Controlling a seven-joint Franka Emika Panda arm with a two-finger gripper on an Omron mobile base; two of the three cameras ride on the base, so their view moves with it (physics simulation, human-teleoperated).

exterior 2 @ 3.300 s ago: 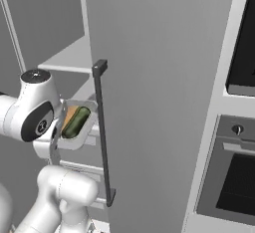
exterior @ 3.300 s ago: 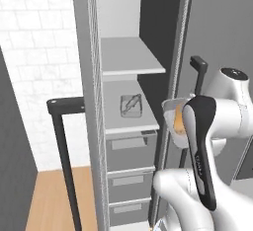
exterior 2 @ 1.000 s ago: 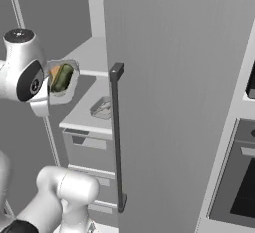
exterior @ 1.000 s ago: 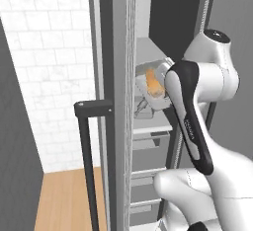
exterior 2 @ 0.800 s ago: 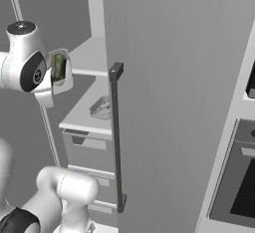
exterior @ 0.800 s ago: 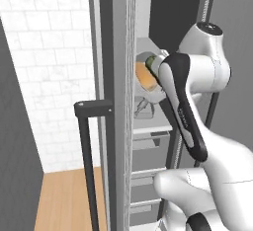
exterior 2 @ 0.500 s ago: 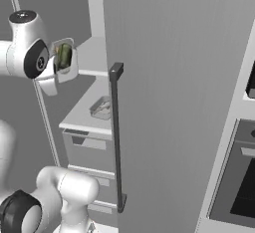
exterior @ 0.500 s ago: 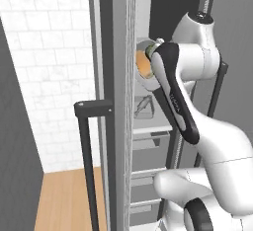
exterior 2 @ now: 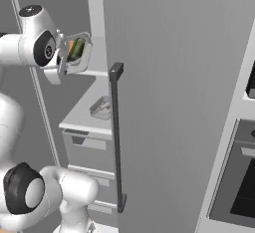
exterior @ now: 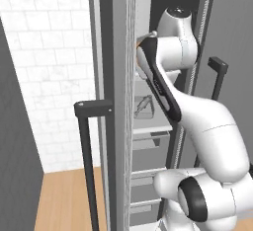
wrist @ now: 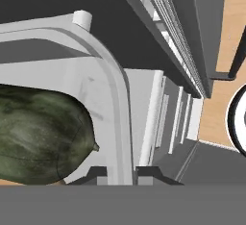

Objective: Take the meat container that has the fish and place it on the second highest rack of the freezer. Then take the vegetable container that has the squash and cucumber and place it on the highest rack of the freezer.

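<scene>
Up inside the freezer [exterior 2: 149, 77], the gripper [wrist: 120, 173] is closed on the rim of the vegetable container [exterior 2: 79, 53], which hangs tilted on its edge above the front edge of the highest rack [exterior 2: 97, 71]. Its cucumber [wrist: 41, 137] and squash [exterior 2: 71, 45] lie inside. The meat container [exterior 2: 101, 108] with the fish [exterior: 143, 104] sits on the second rack [exterior 2: 82, 120], near its front edge.

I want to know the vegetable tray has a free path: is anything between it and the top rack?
Nothing visible blocks it. The claw holds the tray tilted just above the top rack; the fish tray sits on the rack below.
</scene>
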